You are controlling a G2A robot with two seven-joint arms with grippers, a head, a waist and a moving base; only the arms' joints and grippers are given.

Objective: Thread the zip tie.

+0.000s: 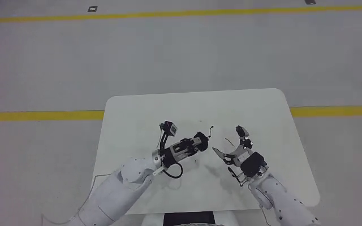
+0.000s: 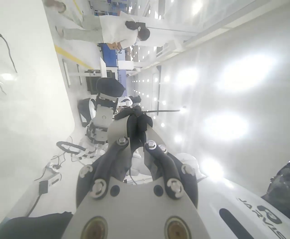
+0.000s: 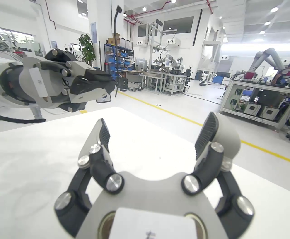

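A black zip tie [image 3: 115, 36] stands upright, its lower part pinched in my left gripper [image 3: 108, 84], which is shut on it above the middle of the white table [image 1: 169, 110]. The strap rises to a small square head [image 3: 119, 9]. Past the closed tips of the left gripper [image 2: 138, 122], the zip tie [image 2: 163, 111] sticks out. From above, the left gripper [image 1: 201, 141] holds the zip tie [image 1: 210, 132]. My right gripper [image 1: 227, 140] hovers just beside it, open with nothing between its ribbed pads [image 3: 104, 133]. In its own view the right gripper [image 3: 156, 133] faces the left one.
A thin dark curved line [image 2: 10, 54] lies on the table near the grippers; I cannot tell what it is. The table's rounded far edge [image 3: 158, 117] drops to a floor with a yellow line [image 1: 51, 115]. Workbenches stand far behind.
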